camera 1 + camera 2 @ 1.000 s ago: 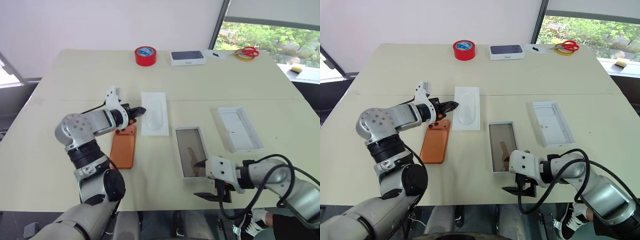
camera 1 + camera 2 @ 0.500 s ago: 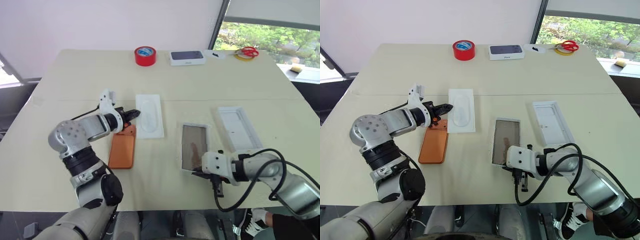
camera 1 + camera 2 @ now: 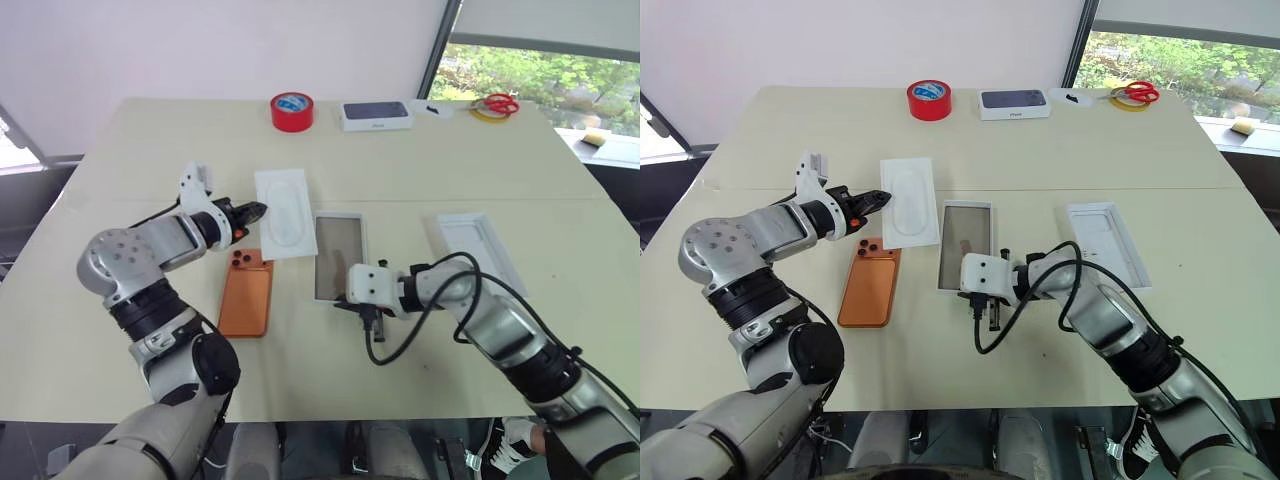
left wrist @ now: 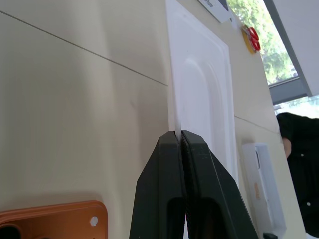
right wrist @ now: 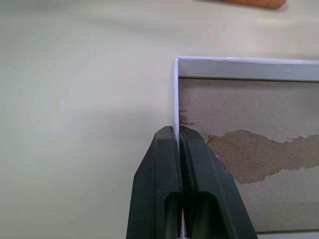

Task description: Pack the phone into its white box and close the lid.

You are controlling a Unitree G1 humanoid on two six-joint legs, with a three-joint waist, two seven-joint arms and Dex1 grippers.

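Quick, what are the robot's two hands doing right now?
Left gripper: shut on the edge of the white insert.
Right gripper: shut on the wall of the white box.

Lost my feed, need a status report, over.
Left tool shut on white insert edge. Right tool shut on brown-lined tray wall. Phone unpacked, back up, untouched. Nothing blocking it.

No text, brand, number or sign can be read. The white box with a dark-blue top, just beside the red tape roll at the far edge of the table, bears a small grey mark on its near side, too small to read. The tape roll's blue-and-white label is likewise illegible.
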